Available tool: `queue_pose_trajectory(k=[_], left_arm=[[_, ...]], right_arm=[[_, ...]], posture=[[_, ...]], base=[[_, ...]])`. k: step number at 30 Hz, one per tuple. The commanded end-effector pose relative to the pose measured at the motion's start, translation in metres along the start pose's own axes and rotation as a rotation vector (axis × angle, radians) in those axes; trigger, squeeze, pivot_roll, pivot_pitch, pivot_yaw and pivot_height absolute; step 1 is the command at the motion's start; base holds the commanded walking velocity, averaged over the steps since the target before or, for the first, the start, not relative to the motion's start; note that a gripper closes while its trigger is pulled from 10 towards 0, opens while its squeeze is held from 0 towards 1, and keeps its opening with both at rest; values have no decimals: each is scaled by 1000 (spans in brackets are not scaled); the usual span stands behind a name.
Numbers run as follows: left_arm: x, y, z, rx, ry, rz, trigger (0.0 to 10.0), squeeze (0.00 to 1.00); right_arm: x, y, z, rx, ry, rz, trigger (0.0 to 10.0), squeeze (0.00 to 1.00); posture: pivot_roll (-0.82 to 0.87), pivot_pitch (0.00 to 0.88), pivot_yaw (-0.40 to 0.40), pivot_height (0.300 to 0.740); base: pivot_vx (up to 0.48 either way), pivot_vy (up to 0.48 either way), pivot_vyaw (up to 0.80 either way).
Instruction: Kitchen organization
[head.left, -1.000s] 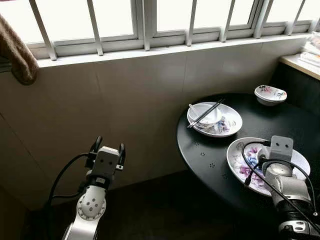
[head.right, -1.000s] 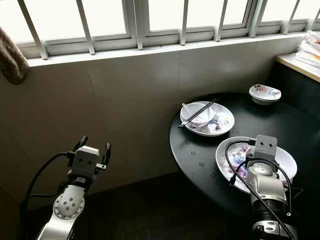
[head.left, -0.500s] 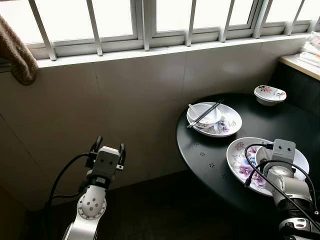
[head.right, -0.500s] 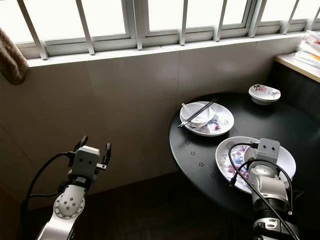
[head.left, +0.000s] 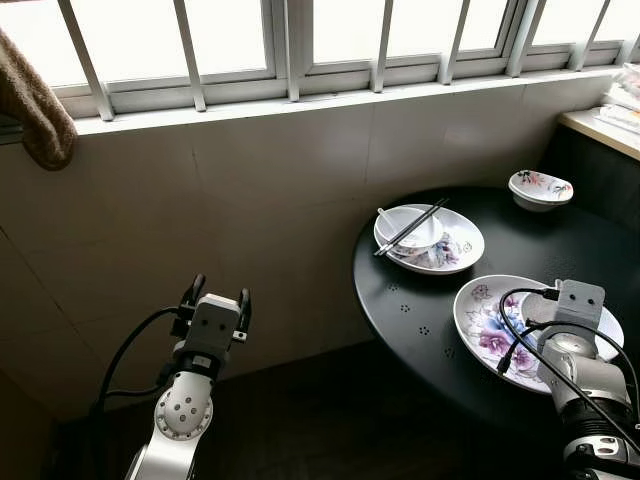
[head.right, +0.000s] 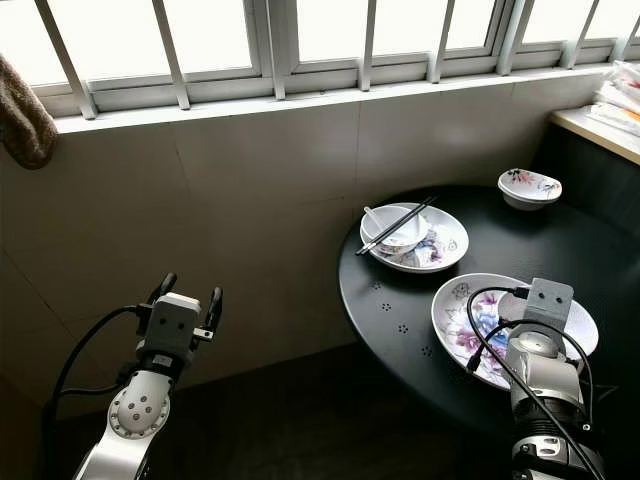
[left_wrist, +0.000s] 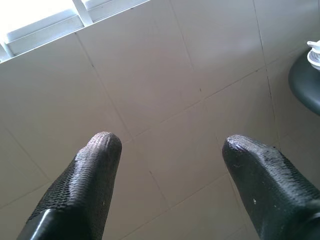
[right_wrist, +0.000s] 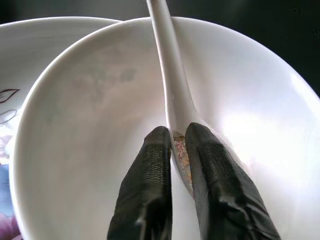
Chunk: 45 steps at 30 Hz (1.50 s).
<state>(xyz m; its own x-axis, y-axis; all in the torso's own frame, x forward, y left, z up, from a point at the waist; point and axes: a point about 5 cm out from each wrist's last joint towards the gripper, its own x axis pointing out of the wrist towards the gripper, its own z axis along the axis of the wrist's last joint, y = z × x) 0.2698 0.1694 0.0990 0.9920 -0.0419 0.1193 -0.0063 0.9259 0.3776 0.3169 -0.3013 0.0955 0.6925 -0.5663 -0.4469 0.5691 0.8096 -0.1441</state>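
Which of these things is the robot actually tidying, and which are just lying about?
In the job:
- white spoon, gripped by the right end effector
- white bowl it lies in
- flowered plate beneath

Lying about:
- far plate with bowl and chopsticks
- small flowered bowl
- brown towel
- left end effector, open by the wall

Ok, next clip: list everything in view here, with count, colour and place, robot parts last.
Round table: one, black, right of the scene under the window.
Floral plates: two, white; one at the table's near edge, one further back.
Bowl on the far plate: one, white, with a white spoon inside and dark chopsticks across it.
Small floral bowl: one, white, far side of the table.
Bowl on the near plate: one, white, holding a white spoon.
Brown cloth: one, hanging upper left.
Barred window: white, along the top.
Left gripper: open, facing the tiled wall.
Right gripper: shut on the spoon in the near bowl.
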Motion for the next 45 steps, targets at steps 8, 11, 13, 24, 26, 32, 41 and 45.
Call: queue_pose_trajectory(k=[8,11,13,24,26,32,41,45], left_arm=[[1,0,-1,17,-4,-4,10000,0],[1,0,-1,18,-3,-4,10000,0],[1,0,-1,19,-2,-4,10000,0],[1,-1,-3,19,1,-3,10000,0],[1,-1,-3,19,1,-3,10000,0],[0,-1,-4,18,3,-2,10000,0],[1,-2,-3,13,-1,-14,10000,0],[2,-3,-3,12,-4,-20,10000,0]], right_arm=[[-3,10,8,49,-46,46,0,0],[-5,15,10,51,-69,72,0,0],[-6,17,12,51,-88,82,0,0],[-39,50,60,4,-502,281,0,0],[-46,56,65,-16,-566,319,0,0],[-57,70,62,-66,-615,414,10000,0],[-62,77,60,-97,-656,437,10000,0],[-60,73,58,-120,-653,410,10000,0]], posture=[[-53,0,3,740],[-52,0,3,740],[-51,0,3,740],[-53,0,0,740],[-52,0,-1,740],[-45,0,-2,740],[-48,0,3,740],[-51,0,5,740]], base=[[0,0,0],[0,0,0],[0,0,0],[0,0,0],[0,0,0],[0,0,0],[0,0,0],[0,0,0]])
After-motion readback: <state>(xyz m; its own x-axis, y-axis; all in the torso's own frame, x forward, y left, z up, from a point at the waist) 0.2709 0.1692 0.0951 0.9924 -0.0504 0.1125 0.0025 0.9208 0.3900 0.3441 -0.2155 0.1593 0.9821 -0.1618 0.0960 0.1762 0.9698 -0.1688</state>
